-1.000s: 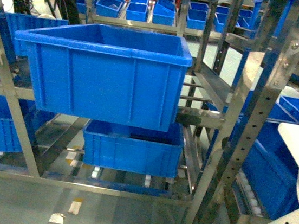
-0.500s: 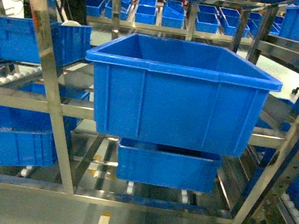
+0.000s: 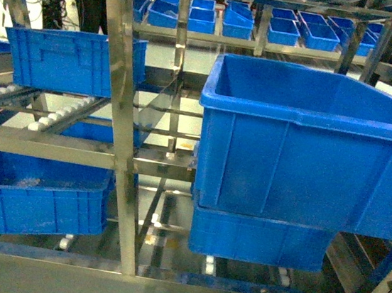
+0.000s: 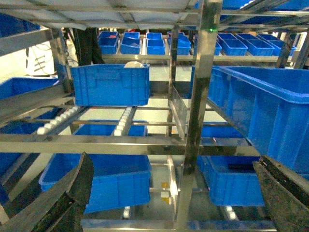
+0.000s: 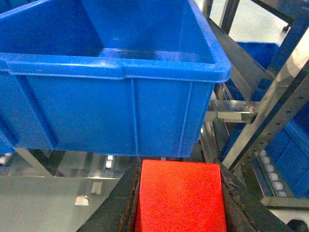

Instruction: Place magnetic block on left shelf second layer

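While my right hand (image 5: 179, 212) is clamping the red block (image 5: 181, 195), left hand (image 4: 169, 193) spread empty, I am carrying; next I must face the shelf (image 3: 119, 101) and reach its second layer.

Magnetic block (image 5: 181, 197): flat bright red, fine grainy texture. Right claw (image 5: 181, 212) fingers (image 5: 126, 200): black, scuffed. Left claw (image 4: 169, 193) fingers (image 4: 72, 191): dark, speckled. Left shelf (image 3: 119, 101): bare silvery steel, white rollers (image 3: 53, 116). Bins: large bin (image 3: 310, 146) solid blue; small bins (image 3: 240, 20) blue.
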